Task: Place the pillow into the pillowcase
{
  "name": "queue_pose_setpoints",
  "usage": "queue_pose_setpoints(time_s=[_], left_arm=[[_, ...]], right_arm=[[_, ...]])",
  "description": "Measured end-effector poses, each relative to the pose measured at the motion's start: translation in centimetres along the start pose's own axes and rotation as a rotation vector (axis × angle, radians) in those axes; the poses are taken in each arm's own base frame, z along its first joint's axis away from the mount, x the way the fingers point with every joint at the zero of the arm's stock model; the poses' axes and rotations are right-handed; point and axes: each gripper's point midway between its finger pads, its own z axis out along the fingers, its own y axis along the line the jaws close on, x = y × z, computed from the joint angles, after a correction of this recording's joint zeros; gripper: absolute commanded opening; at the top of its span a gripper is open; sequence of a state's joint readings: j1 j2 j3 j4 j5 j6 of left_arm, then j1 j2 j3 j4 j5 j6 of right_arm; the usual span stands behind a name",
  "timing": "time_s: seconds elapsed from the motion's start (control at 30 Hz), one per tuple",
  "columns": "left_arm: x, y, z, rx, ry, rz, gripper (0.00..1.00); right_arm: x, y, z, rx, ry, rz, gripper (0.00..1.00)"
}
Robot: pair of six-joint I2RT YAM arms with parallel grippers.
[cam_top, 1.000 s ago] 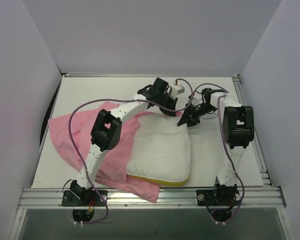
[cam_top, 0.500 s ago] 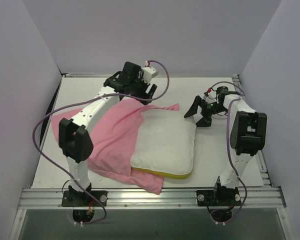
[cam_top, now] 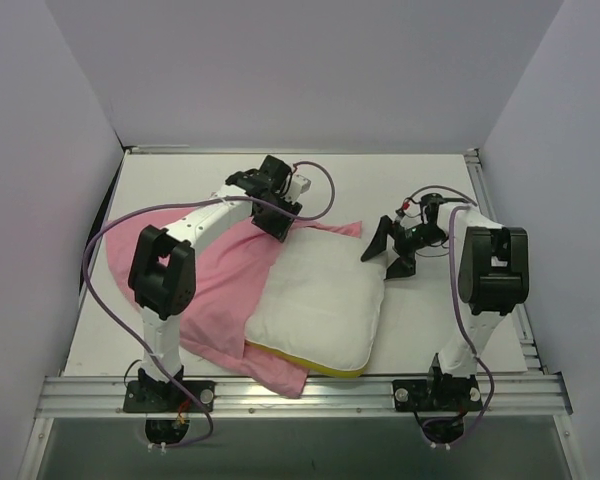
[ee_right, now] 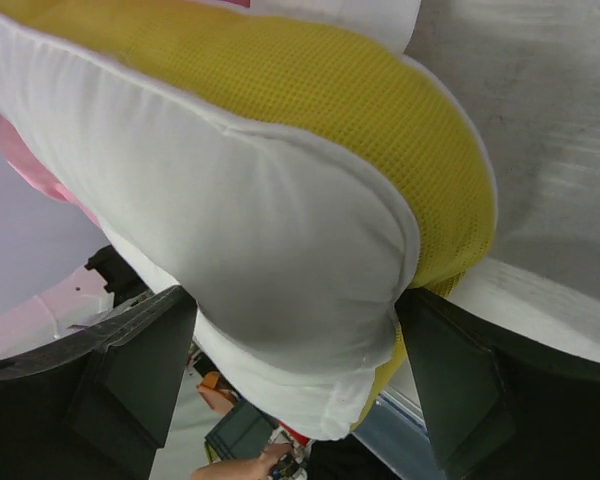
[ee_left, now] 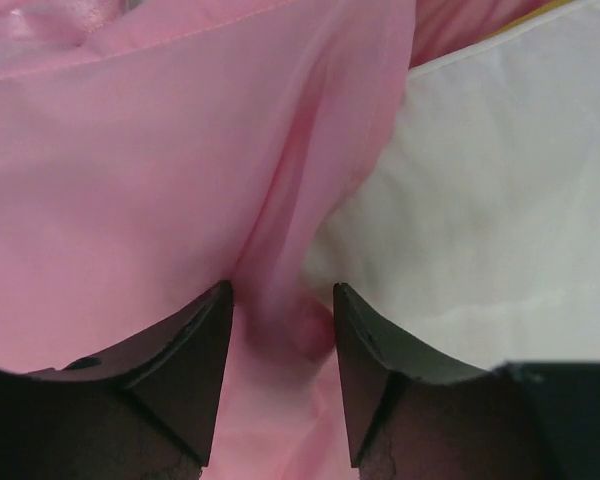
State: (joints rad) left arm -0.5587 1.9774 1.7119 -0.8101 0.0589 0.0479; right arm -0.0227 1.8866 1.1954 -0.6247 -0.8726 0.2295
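The white pillow [cam_top: 320, 305] lies mid-table on the pink pillowcase [cam_top: 220, 285], its yellow trim [cam_top: 325, 368] at the near edge. My left gripper [cam_top: 280, 225] is down at the pillow's far left corner. In the left wrist view the gripper [ee_left: 282, 292] is open, with a raised fold of pillowcase [ee_left: 130, 180] between its fingers and the pillow [ee_left: 480, 200] just to the right. My right gripper [cam_top: 385, 255] is at the pillow's far right corner. There the gripper [ee_right: 295, 298] stands wide open around the bulging pillow corner [ee_right: 260, 220], beside its yellow trim [ee_right: 360, 110].
The white table [cam_top: 410, 330] is boxed in by pale walls on three sides. An aluminium rail [cam_top: 300, 392] runs along the near edge, where both arm bases are bolted. Purple cables [cam_top: 110, 240] loop off each arm.
Both grippers opened and drew away from the pillow's far edge, then came back: the left onto the pink cloth at the far left corner, narrowing, the right round the far right corner. The pillow shifted slightly.
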Motion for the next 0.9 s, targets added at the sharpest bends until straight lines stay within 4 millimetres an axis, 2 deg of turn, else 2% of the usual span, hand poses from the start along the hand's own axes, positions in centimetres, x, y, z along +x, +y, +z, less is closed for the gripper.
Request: queue_pose_setpoints(time_s=[0.03,0.07,0.1,0.17,0.2,0.27,0.33,0.4,0.47,0.53,0.6,0.67,0.7,0.73,0.77,0.83,0.9], left_arm=[[0.5,0.0,0.5,0.001,0.021,-0.005,0.48],[0.9,0.0,0.7,0.002,0.035,-0.009,0.29],[1.1,-0.1,0.9,0.006,0.044,-0.018,0.19],[1.1,-0.7,1.0,0.037,0.047,-0.009,0.0],[1.0,-1.3,0.9,0.061,0.047,-0.005,0.0],[-0.2,-3.0,0.8,0.122,0.03,0.025,0.0],[-1.9,-5.6,0.8,0.196,0.0,0.064,0.0],[-4.2,-9.1,0.6,0.285,-0.038,0.112,0.0],[-6.6,-12.4,0.6,0.377,-0.074,0.149,0.0],[-9.2,-14.8,0.9,0.441,-0.134,0.179,0.0],[-10.7,-15.6,1.4,0.469,-0.168,0.191,0.0],[-11.4,-14.9,2.0,0.481,-0.182,0.179,0.0],[-11.6,-14.3,2.1,0.484,-0.187,0.169,0.04],[-11.8,-13.3,2.2,0.484,-0.189,0.154,0.24],[-12.0,-12.3,2.2,0.481,-0.198,0.145,0.35],[-12.2,-10.5,2.0,0.474,-0.215,0.128,0.48],[-11.3,-8.8,1.6,0.461,-0.2,0.103,0.62]], right_arm=[[0.2,-0.1,0.2,0.0,0.009,0.0,0.76],[0.4,-0.2,0.3,-0.001,0.017,0.0,0.69],[0.5,-0.2,0.4,-0.005,0.023,0.0,0.49],[0.6,-0.2,0.6,-0.019,0.034,0.0,0.31],[0.6,0.0,0.8,-0.033,0.04,0.008,0.15],[0.5,0.4,1.3,-0.06,0.053,0.03,0.0],[0.2,1.0,1.9,-0.084,0.059,0.052,0.0],[-0.7,2.0,2.6,-0.116,0.041,0.084,0.0],[-2.3,3.3,3.1,-0.161,-0.008,0.111,0.0],[-4.4,4.5,3.5,-0.223,-0.078,0.145,0.0],[-6.5,5.3,3.3,-0.282,-0.15,0.183,0.0],[-8.6,6.0,2.4,-0.335,-0.216,0.217,0.0],[-9.7,6.2,1.6,-0.356,-0.252,0.222,0.21],[-10.4,6.3,1.0,-0.365,-0.273,0.222,0.4],[-11.1,6.4,0.3,-0.369,-0.292,0.219,0.72],[-12.4,6.5,-1.0,-0.351,-0.334,0.168,0.96],[-13.1,6.5,-1.9,-0.31,-0.357,0.106,1.0]])
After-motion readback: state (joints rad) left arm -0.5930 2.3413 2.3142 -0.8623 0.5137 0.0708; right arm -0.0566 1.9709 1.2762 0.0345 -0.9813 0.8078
